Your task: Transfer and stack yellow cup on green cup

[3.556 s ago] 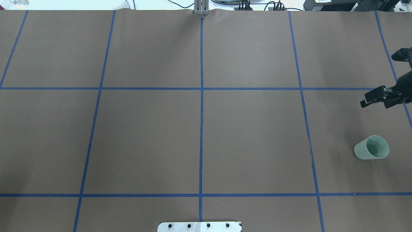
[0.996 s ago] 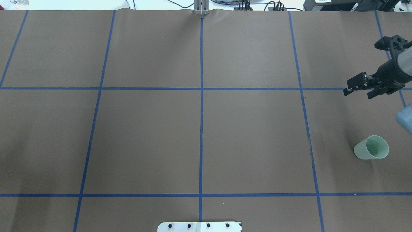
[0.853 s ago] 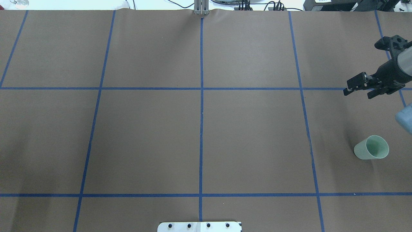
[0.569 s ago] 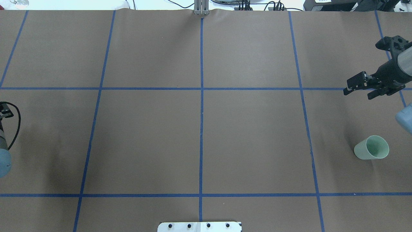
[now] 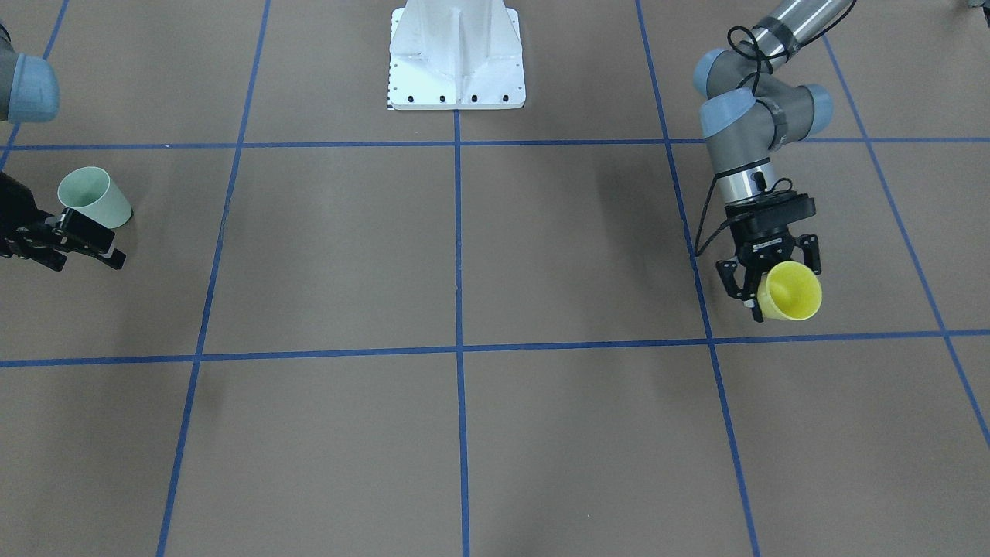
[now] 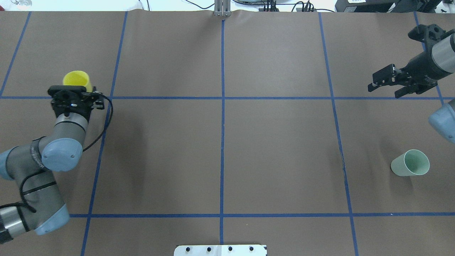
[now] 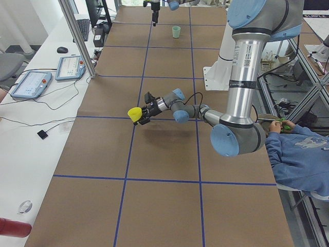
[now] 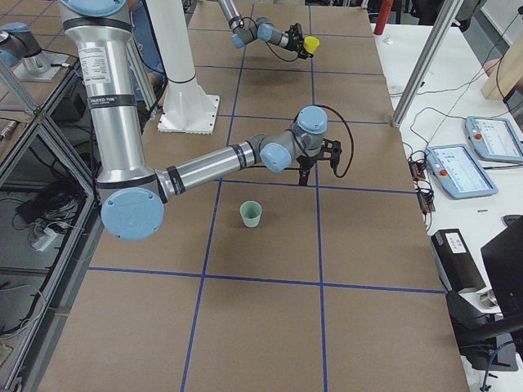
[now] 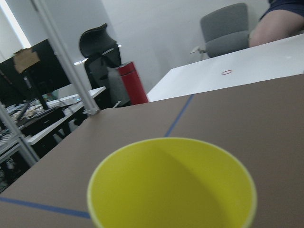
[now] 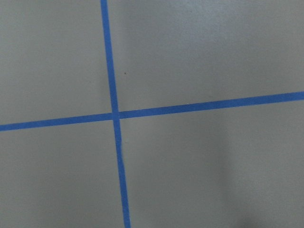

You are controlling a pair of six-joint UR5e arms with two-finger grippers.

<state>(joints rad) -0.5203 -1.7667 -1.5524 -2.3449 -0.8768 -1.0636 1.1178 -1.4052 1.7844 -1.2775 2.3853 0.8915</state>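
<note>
The yellow cup (image 6: 77, 79) is held in my left gripper (image 6: 75, 89), which is shut on its lower body. The cup is tilted with its mouth pointing away from the arm, above the table's left part. It also shows in the front view (image 5: 790, 292) with the left gripper (image 5: 754, 290), and it fills the left wrist view (image 9: 173, 185). The green cup (image 6: 410, 163) stands upright on the table at the right, also in the front view (image 5: 93, 197). My right gripper (image 6: 384, 88) is open and empty, hovering beyond the green cup and apart from it.
Blue tape lines (image 6: 222, 106) divide the brown table into squares. The white robot base (image 5: 456, 54) sits at the table's near middle edge. A seated person in blue (image 7: 300, 154) and a side table with pendants (image 7: 31, 82) flank the table's left end.
My left arm has come into the overhead view from the left, carrying the yellow cup. My right gripper has shifted slightly left and farther away. The green cup has not moved.
</note>
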